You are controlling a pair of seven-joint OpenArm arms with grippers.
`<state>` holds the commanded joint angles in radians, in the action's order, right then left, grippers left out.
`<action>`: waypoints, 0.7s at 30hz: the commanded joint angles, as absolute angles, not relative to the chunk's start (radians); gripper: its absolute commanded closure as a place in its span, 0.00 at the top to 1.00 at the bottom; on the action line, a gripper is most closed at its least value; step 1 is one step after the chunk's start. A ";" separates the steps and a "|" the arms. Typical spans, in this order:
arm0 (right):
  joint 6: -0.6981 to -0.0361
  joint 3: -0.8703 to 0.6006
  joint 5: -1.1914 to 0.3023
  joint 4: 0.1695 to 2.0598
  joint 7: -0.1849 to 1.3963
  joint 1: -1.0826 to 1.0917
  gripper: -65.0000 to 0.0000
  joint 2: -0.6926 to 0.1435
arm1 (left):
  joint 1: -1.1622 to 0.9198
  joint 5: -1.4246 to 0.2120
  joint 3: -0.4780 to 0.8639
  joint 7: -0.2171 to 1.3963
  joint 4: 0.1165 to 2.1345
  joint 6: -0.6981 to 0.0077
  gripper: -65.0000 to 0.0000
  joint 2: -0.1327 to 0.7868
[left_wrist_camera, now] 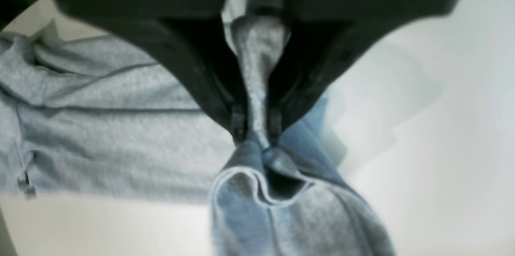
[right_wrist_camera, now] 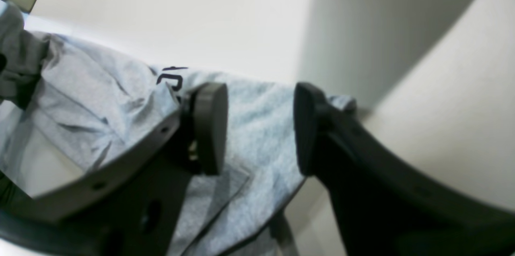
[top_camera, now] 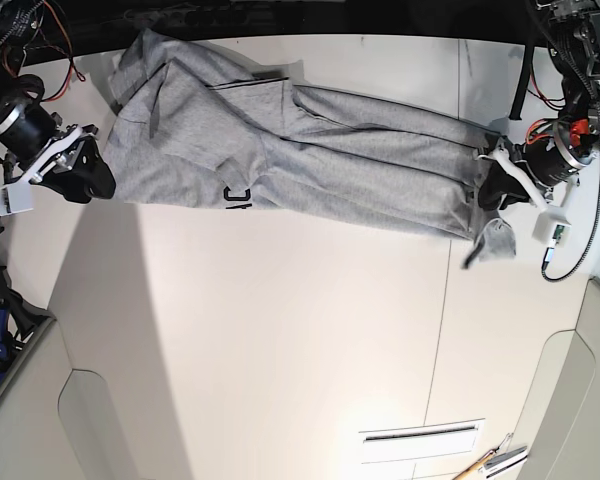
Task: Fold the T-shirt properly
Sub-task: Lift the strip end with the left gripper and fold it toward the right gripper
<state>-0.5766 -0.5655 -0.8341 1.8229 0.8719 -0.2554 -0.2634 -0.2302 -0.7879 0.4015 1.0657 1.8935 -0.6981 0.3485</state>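
Observation:
The light grey T-shirt (top_camera: 310,150) lies pulled out long and creased across the far part of the white table (top_camera: 280,330). A bit of its black lettering (top_camera: 237,197) shows at the near edge. My left gripper (left_wrist_camera: 257,129) is shut on a bunched end of the shirt (left_wrist_camera: 120,127), at the right in the base view (top_camera: 495,185). A fold hangs below its fingers (left_wrist_camera: 238,121). My right gripper (right_wrist_camera: 257,127) is open at the shirt's other end (top_camera: 92,172). The cloth (right_wrist_camera: 261,127) and lettering (right_wrist_camera: 173,79) show beyond its jaws, which hold nothing.
Pens or tools (top_camera: 490,465) and a slotted panel (top_camera: 420,435) lie at the table's near right. Red and black cables (top_camera: 40,40) hang at the far left. The table's far edge runs just behind the shirt.

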 joint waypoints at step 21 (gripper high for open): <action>-0.574 -0.580 -0.813 1.823 0.872 -0.256 0.41 -0.263 | -0.230 -0.761 0.094 1.042 1.906 -0.698 0.00 0.322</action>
<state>-0.5739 -0.5800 -0.8135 1.8229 0.8722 -0.2558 -0.2626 -0.2302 -0.7612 0.0944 1.0420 1.9060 -0.6981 0.3222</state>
